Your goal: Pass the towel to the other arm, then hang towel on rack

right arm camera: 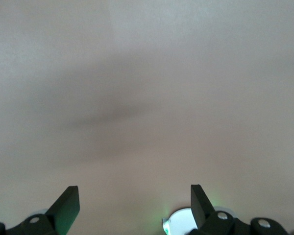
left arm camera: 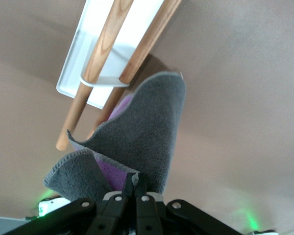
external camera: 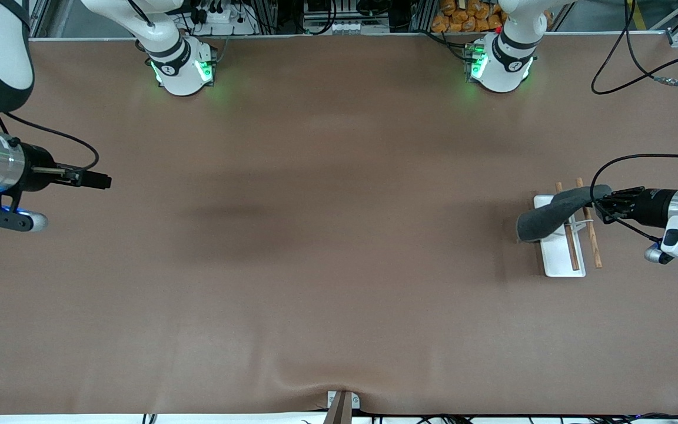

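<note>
The dark grey towel hangs from my left gripper, which is shut on one edge of it. The towel stretches over the rack's two wooden rods toward the middle of the table. The rack's white base lies at the left arm's end of the table. In the left wrist view the towel droops in front of the rods and base, showing a purple underside, with the left gripper pinching it. I cannot tell whether the towel touches the rods. My right gripper is open and empty over the table's right arm end, as its wrist view shows.
The brown table mat is bare between the two arms. The arm bases stand along the table edge farthest from the front camera. Black cables lie near the left arm's corner.
</note>
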`<state>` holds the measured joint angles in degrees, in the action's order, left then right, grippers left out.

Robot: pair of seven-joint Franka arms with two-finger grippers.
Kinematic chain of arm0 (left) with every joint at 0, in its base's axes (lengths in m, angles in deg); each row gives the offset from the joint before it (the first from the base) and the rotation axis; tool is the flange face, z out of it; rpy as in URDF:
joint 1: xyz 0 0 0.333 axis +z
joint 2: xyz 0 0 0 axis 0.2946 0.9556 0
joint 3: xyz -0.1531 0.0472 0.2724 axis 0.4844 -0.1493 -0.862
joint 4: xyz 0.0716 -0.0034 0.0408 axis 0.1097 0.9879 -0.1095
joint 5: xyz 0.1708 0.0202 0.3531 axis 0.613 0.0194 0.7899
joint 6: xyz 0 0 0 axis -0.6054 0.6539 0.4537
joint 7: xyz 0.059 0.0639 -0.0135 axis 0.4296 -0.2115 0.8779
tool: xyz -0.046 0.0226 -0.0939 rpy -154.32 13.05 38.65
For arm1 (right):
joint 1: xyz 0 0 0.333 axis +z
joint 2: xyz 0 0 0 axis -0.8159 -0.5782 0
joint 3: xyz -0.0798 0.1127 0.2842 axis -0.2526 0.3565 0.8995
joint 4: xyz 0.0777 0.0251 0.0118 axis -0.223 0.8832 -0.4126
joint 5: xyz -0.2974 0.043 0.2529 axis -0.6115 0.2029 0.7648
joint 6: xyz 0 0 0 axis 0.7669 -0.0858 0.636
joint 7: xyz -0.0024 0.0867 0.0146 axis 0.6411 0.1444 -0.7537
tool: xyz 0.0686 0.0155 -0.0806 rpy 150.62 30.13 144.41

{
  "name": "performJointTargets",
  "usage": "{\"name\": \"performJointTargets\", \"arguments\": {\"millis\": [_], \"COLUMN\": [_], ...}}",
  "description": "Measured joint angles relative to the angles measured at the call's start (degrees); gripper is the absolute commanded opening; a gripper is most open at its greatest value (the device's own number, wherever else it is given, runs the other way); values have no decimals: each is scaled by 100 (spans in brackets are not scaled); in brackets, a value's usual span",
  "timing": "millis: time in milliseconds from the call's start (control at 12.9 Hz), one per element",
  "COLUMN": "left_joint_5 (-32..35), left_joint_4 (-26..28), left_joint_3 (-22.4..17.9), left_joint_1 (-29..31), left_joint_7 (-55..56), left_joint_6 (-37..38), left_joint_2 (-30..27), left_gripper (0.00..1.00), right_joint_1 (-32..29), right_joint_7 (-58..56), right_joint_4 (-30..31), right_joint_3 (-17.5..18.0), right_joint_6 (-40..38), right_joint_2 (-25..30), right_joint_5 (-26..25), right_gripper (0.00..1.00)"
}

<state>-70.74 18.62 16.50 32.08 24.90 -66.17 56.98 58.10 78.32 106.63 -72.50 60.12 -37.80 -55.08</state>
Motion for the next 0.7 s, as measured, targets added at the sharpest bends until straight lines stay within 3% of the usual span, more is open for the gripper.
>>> {"name": "performJointTargets", "arguments": {"millis": [155, 310, 543, 698], "left_joint_5": [109, 170, 263, 483], "left_joint_4": [-38, -145, -201, -202], "left_joint_3": [-7, -8, -7, -12], "left_joint_1": [51, 58, 59, 68], "left_joint_7": [-169, -275, -457, -798], "left_joint_6": [-59, -135, -200, -234], "left_joint_2": [38, 84, 138, 218], "left_gripper": [0, 0, 0, 0], "right_joint_1": [-29, -82, -277, -269], "right_joint_7": [-83, -110, -368, -396], "right_joint_4": [712, 892, 346, 12], "right_joint_3": [1, 2, 0, 57], "right_joint_6": [488, 787, 557, 292], "right_joint_2": [469, 689, 644, 550], "right_joint_5": [-3, -17, -71, -375], "right_gripper": [100, 100, 100, 100]}}
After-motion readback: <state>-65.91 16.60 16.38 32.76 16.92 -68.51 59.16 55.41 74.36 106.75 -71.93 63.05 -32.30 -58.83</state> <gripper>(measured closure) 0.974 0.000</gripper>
